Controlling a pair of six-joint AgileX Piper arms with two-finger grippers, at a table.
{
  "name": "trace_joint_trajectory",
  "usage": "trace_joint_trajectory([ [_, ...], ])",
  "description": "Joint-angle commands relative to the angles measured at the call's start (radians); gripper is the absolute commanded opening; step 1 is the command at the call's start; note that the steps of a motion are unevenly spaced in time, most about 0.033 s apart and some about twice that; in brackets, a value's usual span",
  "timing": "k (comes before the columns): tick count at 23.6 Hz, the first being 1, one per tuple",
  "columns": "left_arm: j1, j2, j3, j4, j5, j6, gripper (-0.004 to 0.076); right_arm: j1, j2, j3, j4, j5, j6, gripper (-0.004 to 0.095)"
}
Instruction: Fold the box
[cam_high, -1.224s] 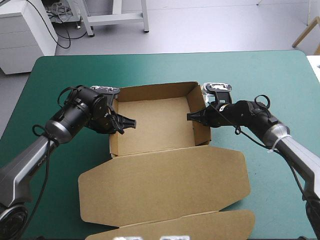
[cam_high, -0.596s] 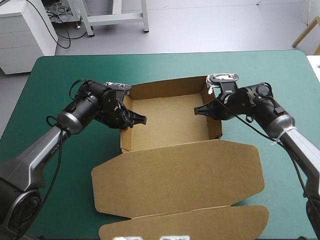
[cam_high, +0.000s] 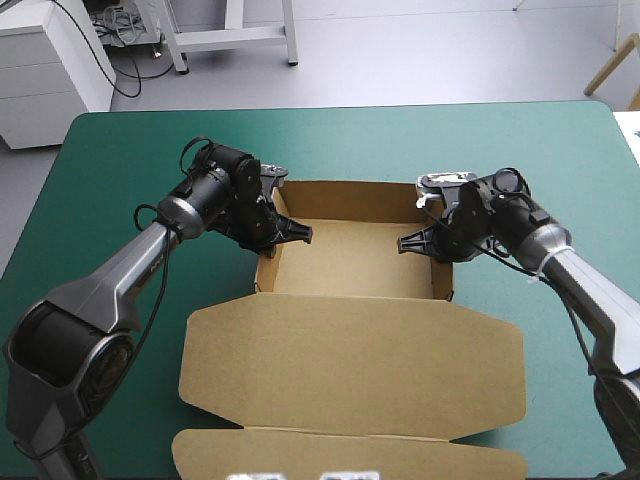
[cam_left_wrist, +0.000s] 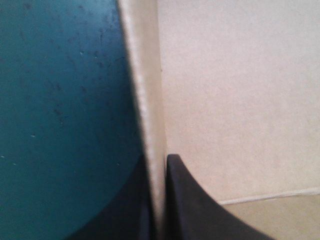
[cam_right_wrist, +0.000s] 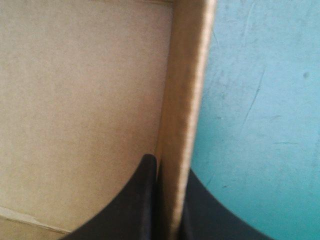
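The brown box (cam_high: 350, 255) stands as an open tray in the middle of the teal-green table, its walls raised and its lid (cam_high: 350, 365) lying flat toward the near edge. My left gripper (cam_high: 285, 232) is shut on the tray's left wall; in the left wrist view the wall (cam_left_wrist: 145, 100) runs up from between the black fingers (cam_left_wrist: 187, 200). My right gripper (cam_high: 425, 240) is shut on the right wall; the right wrist view has that wall (cam_right_wrist: 185, 100) pinched between its fingers (cam_right_wrist: 145, 195), the tray floor (cam_right_wrist: 80, 100) to one side.
The lid's front flap (cam_high: 340, 455) reaches the table's near edge. Bare teal-green cover (cam_high: 130, 150) lies behind the box and on both sides of it.
Both grippers, holding the side walls, have carried the tray rightward. The tray has turned square to the table, and the lid followed.
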Motion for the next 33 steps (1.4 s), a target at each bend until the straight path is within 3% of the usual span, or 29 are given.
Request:
trace_joint_trajectory([
  [1,0.0,-0.034,-0.032,0.053,-0.049,0.025,-0.001,0.0,0.014,-0.023,0.042,0.003,-0.06,-0.0003],
  [13,0.0,0.011,-0.032,0.05,-0.097,0.027,-0.001,0.0,0.057,-0.029,0.072,-0.038,-0.067,-0.0002],
  [19,0.0,0.023,-0.032,0.047,-0.082,0.101,-0.0004,0.0,0.057,-0.029,0.051,-0.035,-0.059,0.0022],
  [26,0.0,0.023,-0.032,-0.005,-0.08,0.166,0.0173,0.0,0.057,-0.071,0.007,-0.012,-0.003,0.0454],
  [31,0.0,0.023,-0.032,0.013,-0.08,0.166,0.043,0.0,0.057,-0.149,-0.073,0.065,0.008,0.0505],
  [33,0.0,0.023,-0.032,0.027,-0.08,0.166,0.0492,0.0,0.057,-0.176,-0.085,0.088,0.03,0.0505],
])
